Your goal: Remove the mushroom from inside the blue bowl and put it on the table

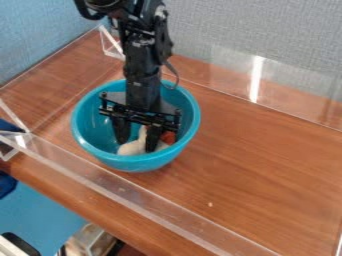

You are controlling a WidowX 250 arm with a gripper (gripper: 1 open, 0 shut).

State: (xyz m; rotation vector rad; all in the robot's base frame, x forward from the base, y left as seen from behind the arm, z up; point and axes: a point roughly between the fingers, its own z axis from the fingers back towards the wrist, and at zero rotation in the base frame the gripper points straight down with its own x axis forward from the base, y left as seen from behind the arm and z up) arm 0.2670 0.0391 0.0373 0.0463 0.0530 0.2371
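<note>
The blue bowl (pixel 88 128) sits on the table (pixel 254 150) at the left. My gripper (pixel 136 143) points straight down into it from the black arm above. Its two black fingers (pixel 118 128) reach the bowl's floor and stand narrowed on either side of the mushroom (pixel 131 148). The mushroom's cream-white part shows, low between the fingers, and it appears pinched between them. It still rests on the bowl's bottom. The cap is mostly hidden by the fingers.
Low clear acrylic walls run along the table's front edge (pixel 201 225), its left side (pixel 40 70) and the back right (pixel 287 85). Bare wood lies to the right of the bowl. A blue-grey wall stands behind.
</note>
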